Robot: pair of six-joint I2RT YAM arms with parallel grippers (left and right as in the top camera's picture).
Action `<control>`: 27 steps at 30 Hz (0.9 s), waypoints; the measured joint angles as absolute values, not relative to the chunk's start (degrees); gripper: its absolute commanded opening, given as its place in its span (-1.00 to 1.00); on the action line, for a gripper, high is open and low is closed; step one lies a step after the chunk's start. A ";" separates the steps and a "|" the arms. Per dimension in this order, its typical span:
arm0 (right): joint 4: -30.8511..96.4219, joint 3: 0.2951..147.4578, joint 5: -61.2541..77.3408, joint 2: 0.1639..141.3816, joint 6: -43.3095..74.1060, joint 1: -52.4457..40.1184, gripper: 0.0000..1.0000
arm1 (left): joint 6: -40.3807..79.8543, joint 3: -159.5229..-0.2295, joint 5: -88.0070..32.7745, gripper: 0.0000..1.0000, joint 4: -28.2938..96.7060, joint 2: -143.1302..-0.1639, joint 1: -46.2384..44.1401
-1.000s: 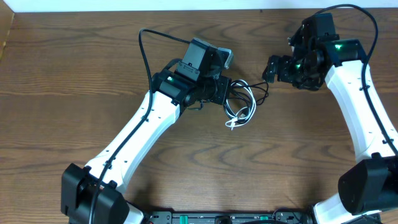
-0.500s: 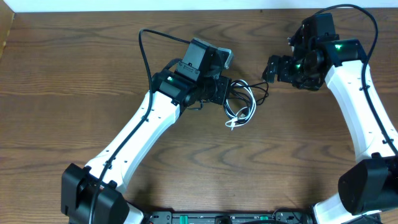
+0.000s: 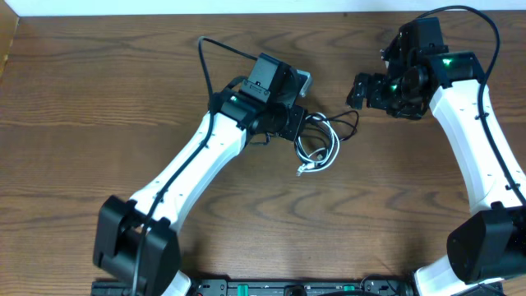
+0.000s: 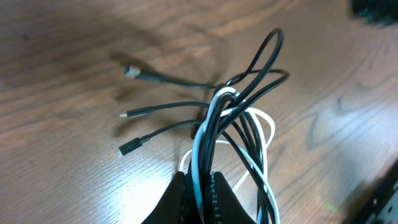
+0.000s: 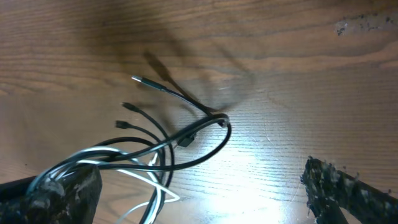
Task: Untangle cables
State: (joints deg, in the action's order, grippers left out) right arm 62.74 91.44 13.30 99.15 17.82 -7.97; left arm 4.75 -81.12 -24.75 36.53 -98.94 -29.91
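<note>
The cables (image 3: pixel 332 149) are one white cord and several black cords in a tangled bundle held above the wooden table, between the two arms. My left gripper (image 3: pixel 297 125) is shut on the bundle's left side. In the left wrist view the jaws (image 4: pixel 200 191) pinch the white cord and black cords (image 4: pixel 231 106), and three black plug ends (image 4: pixel 132 72) fan out to the left. My right gripper (image 3: pixel 358 90) is open, just up and right of the bundle. In the right wrist view its fingers (image 5: pixel 205 198) are spread wide, with the cables (image 5: pixel 186 134) ahead and to the left.
The thick black wire of the left arm (image 3: pixel 204 62) loops up behind its wrist. The table's far edge (image 3: pixel 246 15) runs along the top. Bare wood (image 3: pixel 370 214) lies in front of the bundle.
My left arm has lowered a little with the bundle still in its jaws, and the cords have moved slightly with it. The right arm has not moved.
</note>
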 measured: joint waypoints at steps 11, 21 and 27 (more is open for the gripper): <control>62.74 91.44 13.30 99.15 17.82 -7.97 0.99 | -3.11 -81.12 -41.56 -0.85 37.47 -104.71 -22.48; 62.74 91.44 13.30 99.15 17.82 -7.97 0.98 | -7.55 -81.12 -46.70 -0.85 40.99 -108.44 -22.22; 62.74 91.44 13.30 99.15 17.82 -7.97 0.99 | -9.34 -81.12 -47.33 -0.85 42.26 -109.84 -22.22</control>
